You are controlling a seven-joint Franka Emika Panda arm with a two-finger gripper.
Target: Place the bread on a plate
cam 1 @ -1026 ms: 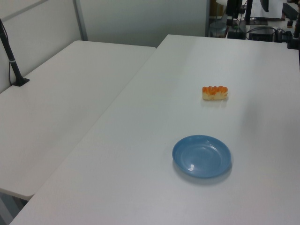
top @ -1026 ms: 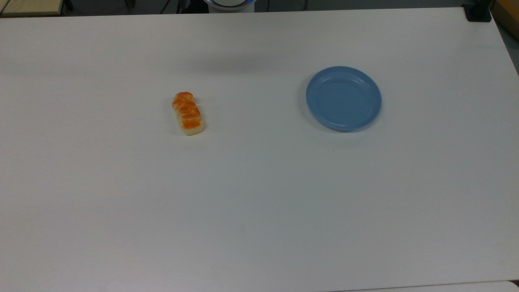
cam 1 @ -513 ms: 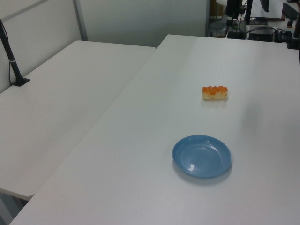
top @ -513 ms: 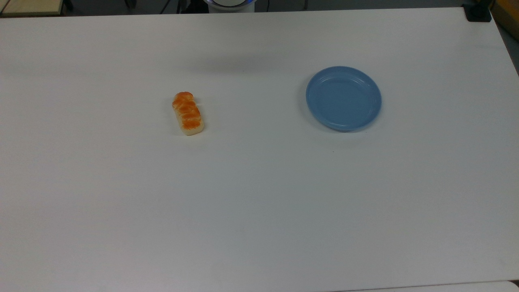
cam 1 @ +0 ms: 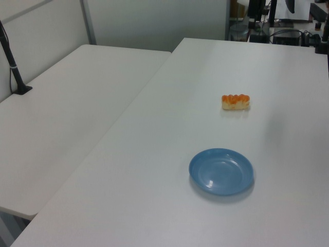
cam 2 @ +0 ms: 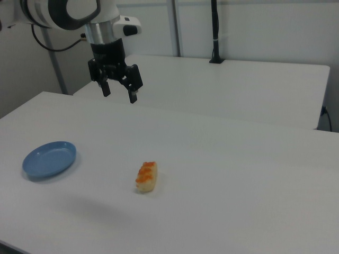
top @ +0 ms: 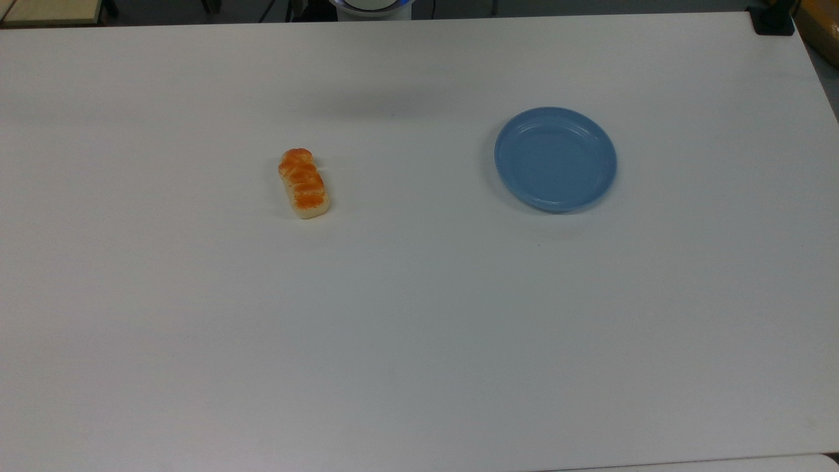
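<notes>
Right view, end effector: hangs high above the desk, fingers spread apart, holding nothing.
Bread: lies flat on the desk, well below the end effector and toward the right view's right of it, glazed side up.
Plate: bare, on the desk well apart from the bread, at the right view's left.
Top view: bread left, plate right, open desk between them.
</notes>
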